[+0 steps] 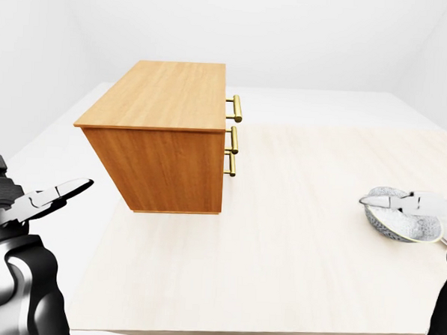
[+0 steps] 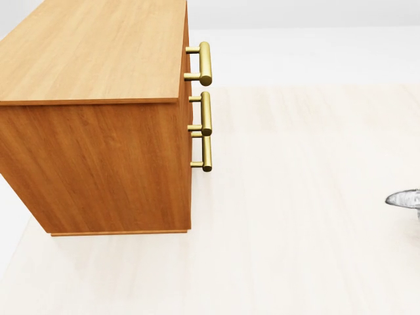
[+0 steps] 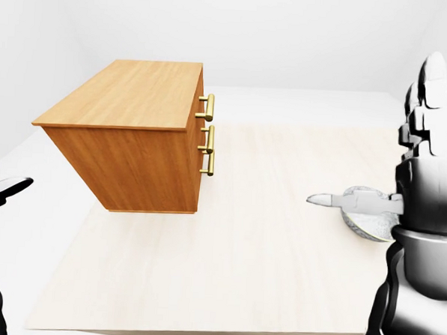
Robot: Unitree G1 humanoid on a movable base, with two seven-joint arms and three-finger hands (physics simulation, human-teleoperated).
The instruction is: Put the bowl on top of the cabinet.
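The bowl [image 1: 404, 226], grey-white and patterned, sits on the table at the right edge of the left-eye view. My right hand [image 1: 390, 200] hovers at its near rim, fingers stretched out over it pointing left, open, and I cannot tell whether they touch it. Its forearm [image 3: 424, 193] hides part of the bowl in the right-eye view. The wooden cabinet [image 1: 165, 127] stands at the table's left, its flat top [image 1: 175, 90] bare, far from the bowl. Low at the left, beside the table, my left hand [image 1: 57, 192] is open and holds nothing.
Three brass handles [image 2: 205, 105] stick out of the cabinet's right face toward the table's middle. The pale wooden table [image 1: 279, 253] stretches between cabinet and bowl. White floor and walls surround it.
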